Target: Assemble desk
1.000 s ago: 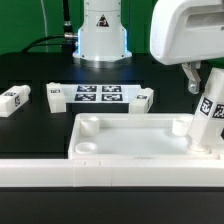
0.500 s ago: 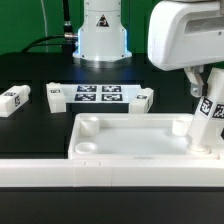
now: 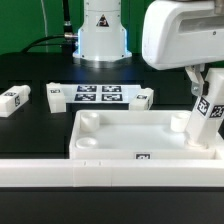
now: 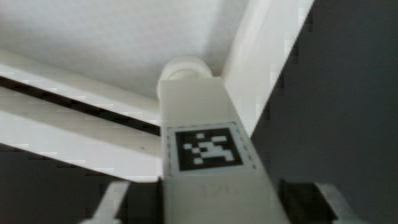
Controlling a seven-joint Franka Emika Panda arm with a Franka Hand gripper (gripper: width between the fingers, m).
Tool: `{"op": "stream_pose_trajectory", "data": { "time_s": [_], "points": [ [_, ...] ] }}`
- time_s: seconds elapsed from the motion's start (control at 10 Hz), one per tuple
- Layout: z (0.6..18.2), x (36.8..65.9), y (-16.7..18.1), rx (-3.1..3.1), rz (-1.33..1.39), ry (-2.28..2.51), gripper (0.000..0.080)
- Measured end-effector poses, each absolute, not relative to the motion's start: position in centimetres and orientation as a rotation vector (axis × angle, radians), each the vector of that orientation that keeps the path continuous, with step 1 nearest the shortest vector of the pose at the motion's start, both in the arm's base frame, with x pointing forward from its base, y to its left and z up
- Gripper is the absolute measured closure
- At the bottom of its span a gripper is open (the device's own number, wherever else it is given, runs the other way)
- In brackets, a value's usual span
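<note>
- Exterior view, starting at its left: a loose leg (image 3: 12,100) lies near the bench's left edge. A second leg (image 3: 55,95) and a third leg (image 3: 145,97) lie at either end of the marker board (image 3: 98,95), toward the far edge.
- Nearer the front, the tabletop (image 3: 120,140) sits rim up, just behind the long white bar (image 3: 100,178).
- At the tabletop's near right corner, the fourth leg (image 3: 205,120) stands in its socket, leaning slightly. The gripper (image 3: 205,85) straddles its upper end.
- The step in hand, as I judge it, is seating this fourth leg. Your next move likely calls for a firm hold, then turning the leg down until it stands straight.
- The wrist view alone shows you the leg's tag (image 4: 210,148) close up and the fingers (image 4: 114,200) flanking it. It is too blurred to show whether the pads press the leg, so you cannot tell whether it is grasped or released.
- Only the exterior view shows you the loose legs and the empty sockets (image 3: 88,124).
</note>
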State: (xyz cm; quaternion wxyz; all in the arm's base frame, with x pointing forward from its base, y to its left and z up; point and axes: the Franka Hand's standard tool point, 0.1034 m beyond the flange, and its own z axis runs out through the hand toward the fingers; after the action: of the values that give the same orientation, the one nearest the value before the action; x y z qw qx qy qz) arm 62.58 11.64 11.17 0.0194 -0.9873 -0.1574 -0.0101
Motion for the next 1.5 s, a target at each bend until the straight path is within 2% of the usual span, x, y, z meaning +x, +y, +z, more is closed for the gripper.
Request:
{"op": "stream_pose_trajectory", "data": {
  "time_s": [0.5, 1.0, 1.5],
  "points": [
    [11.0, 62.6, 10.9, -3.068, -0.273, -0.224, 0.0503],
    [11.0, 62.8, 10.4, -3.047, -0.256, 0.183, 0.0503],
    [10.8, 61.9, 10.0, -2.857, -0.243, 0.899, 0.0502]
  ]
}}
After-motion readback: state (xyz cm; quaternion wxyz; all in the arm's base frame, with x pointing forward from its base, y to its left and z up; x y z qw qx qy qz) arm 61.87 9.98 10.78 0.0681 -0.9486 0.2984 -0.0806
